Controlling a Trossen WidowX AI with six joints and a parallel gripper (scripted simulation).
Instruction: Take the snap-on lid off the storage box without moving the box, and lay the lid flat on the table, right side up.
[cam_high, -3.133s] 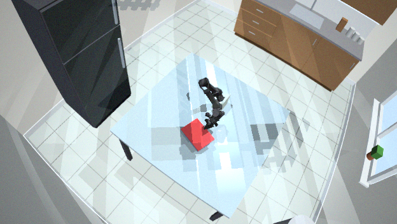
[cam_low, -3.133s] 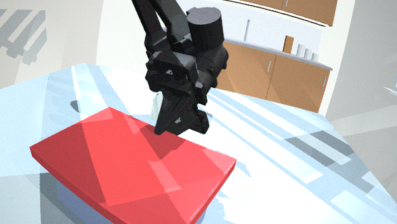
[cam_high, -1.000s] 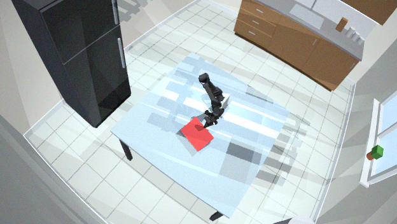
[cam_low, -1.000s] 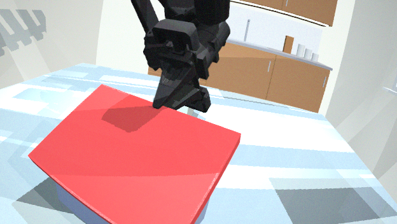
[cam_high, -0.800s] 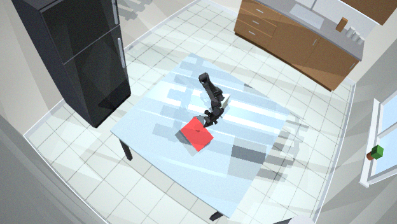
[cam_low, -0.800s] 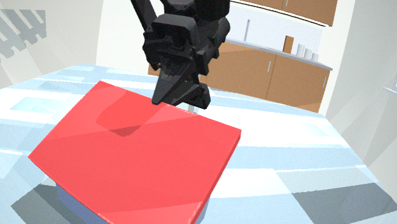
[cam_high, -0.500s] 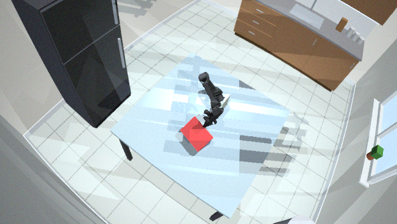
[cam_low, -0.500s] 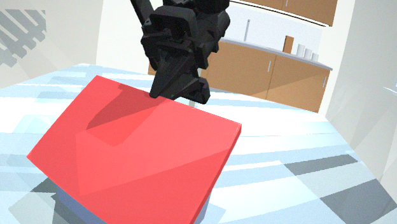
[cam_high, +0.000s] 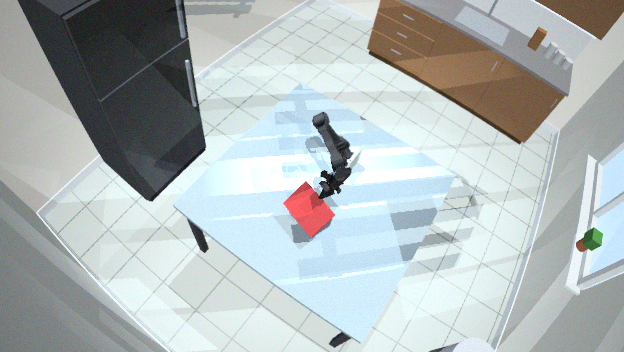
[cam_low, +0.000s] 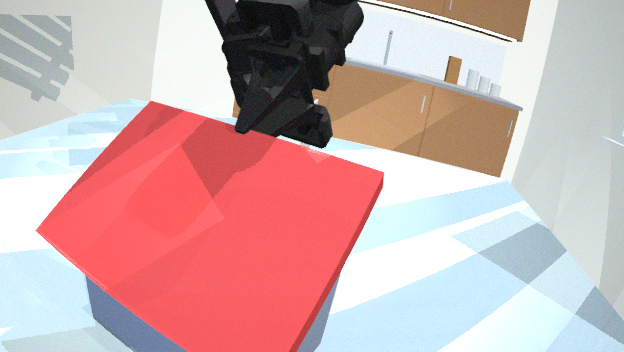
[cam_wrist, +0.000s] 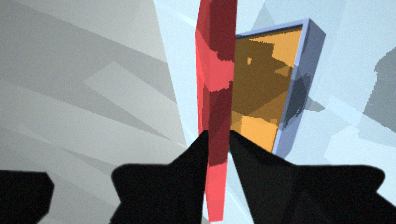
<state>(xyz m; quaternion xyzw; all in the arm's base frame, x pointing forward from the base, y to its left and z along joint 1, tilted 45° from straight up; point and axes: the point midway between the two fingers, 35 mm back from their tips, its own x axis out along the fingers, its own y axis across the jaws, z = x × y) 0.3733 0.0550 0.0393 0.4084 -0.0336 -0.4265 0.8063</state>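
Note:
The red lid (cam_high: 312, 220) (cam_low: 225, 240) (cam_wrist: 220, 75) is tilted, with its arm-side edge raised off the box. Its opposite side is still low over the box; whether it touches the rim is hidden. The blue-grey storage box (cam_low: 125, 320) (cam_wrist: 315, 55) stands on the table (cam_high: 340, 290) under the lid. The wrist view shows its open top and orange inside. My gripper (cam_high: 321, 196) (cam_low: 282, 137) (cam_wrist: 218, 134) is shut on the lid's raised edge, one finger on each face.
The arm's base and a small pale object (cam_high: 355, 158) beside the arm are behind the gripper, on the side away from the box. A black fridge (cam_high: 135, 95) and wooden cabinets (cam_high: 450, 75) (cam_low: 375, 110) stand beyond the table.

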